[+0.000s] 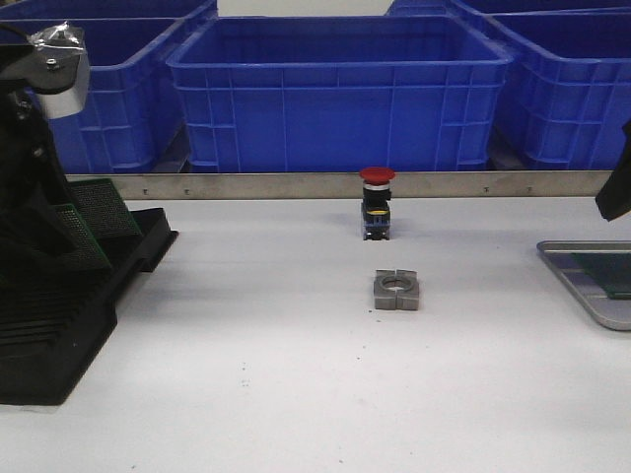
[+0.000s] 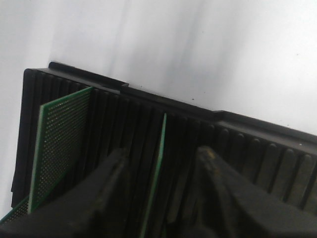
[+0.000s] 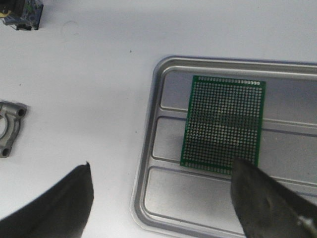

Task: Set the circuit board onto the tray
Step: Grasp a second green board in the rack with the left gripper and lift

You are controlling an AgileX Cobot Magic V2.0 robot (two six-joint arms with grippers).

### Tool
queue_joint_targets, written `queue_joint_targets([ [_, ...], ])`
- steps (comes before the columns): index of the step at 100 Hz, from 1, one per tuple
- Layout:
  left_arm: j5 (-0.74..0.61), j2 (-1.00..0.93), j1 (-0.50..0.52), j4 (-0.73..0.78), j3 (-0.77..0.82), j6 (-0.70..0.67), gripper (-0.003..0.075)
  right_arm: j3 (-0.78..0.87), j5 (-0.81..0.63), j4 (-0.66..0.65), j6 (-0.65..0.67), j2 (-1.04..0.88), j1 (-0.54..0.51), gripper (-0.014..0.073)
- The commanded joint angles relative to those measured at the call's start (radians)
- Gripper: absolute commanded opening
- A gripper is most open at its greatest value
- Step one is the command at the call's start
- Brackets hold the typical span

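A green circuit board (image 2: 155, 168) stands edge-on in the black slotted rack (image 2: 247, 148). My left gripper (image 2: 162, 152) is open, with one finger on each side of this board and a gap to both. Another board (image 2: 59, 144) stands further along the rack. In the front view the rack (image 1: 59, 325) is at the left, under my left arm (image 1: 39, 108). The silver tray (image 3: 148, 148) holds one green board (image 3: 223, 124) lying flat. My right gripper (image 3: 163, 198) is open and empty above the tray's corner. The tray (image 1: 577, 276) is at the right edge of the front view.
A red-capped push button (image 1: 377, 202) and a grey metal ring part (image 1: 396, 290) stand mid-table; both also show in the right wrist view, the button (image 3: 20, 12) and the ring part (image 3: 10, 126). Blue bins (image 1: 335, 89) line the back behind a metal strip (image 1: 296, 184).
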Motion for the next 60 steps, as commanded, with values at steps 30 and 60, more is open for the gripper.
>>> queue_joint_targets([
  [30,0.0,-0.049,-0.001,-0.023,-0.036,-0.008,-0.0017,-0.021,0.012,0.024,-0.003,-0.03,-0.008,0.0591],
  [60,0.145,-0.167,-0.035,-0.058,-0.093,-0.008,-0.0017,-0.05,0.064,0.024,-0.025,-0.063,-0.008,0.0591],
])
